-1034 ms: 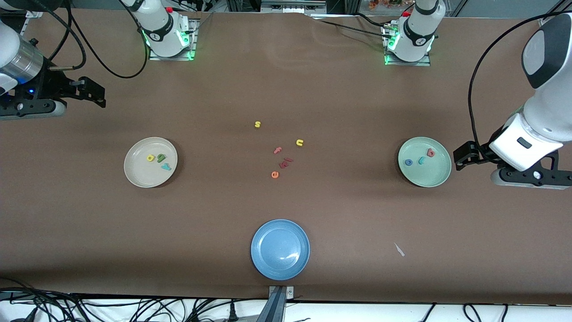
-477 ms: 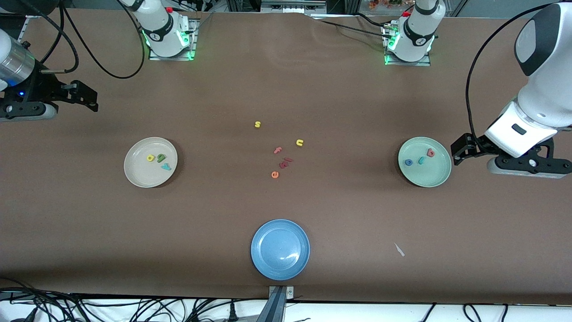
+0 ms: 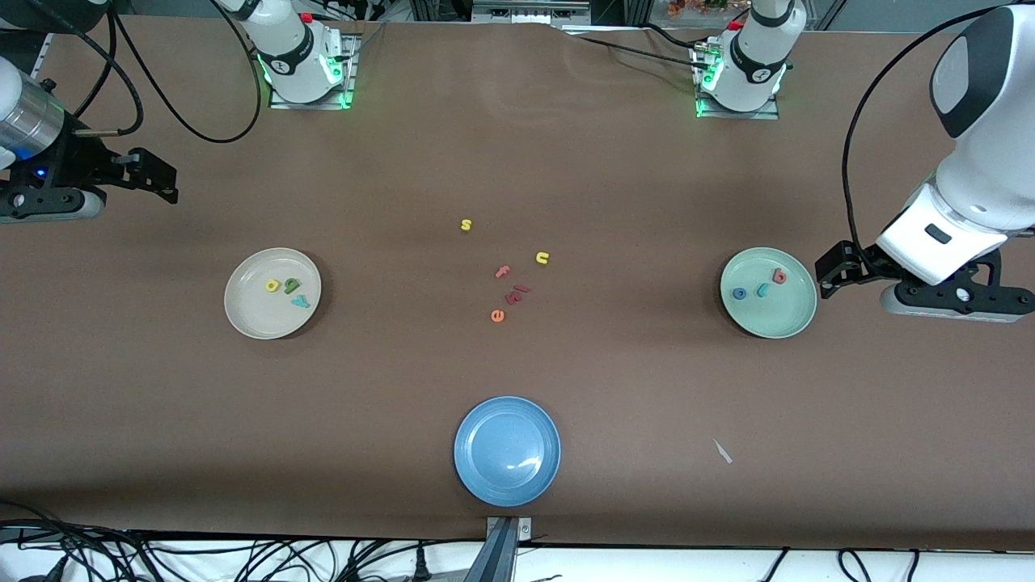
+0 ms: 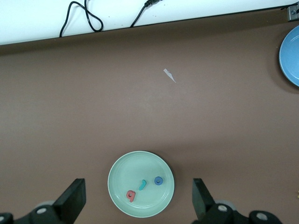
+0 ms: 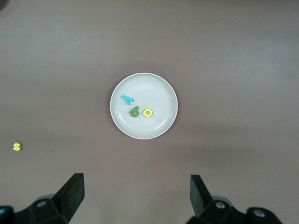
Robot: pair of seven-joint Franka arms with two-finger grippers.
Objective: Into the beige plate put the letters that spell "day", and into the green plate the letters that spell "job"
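Blue plate (image 3: 507, 450) sits near the camera; loose coral letters (image 3: 511, 293) mid-table.

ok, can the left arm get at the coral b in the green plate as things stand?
Probably yes. The left gripper is open, up beside the green plate; the coral b lies uncovered in it, apart from the teal j.

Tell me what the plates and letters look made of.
Blue plate: glossy, with a bright highlight; probably glazed ceramic or hard plastic. Beige plate and green plate look alike but duller. Letters: matte, chunky, saturated colours; likely foam.
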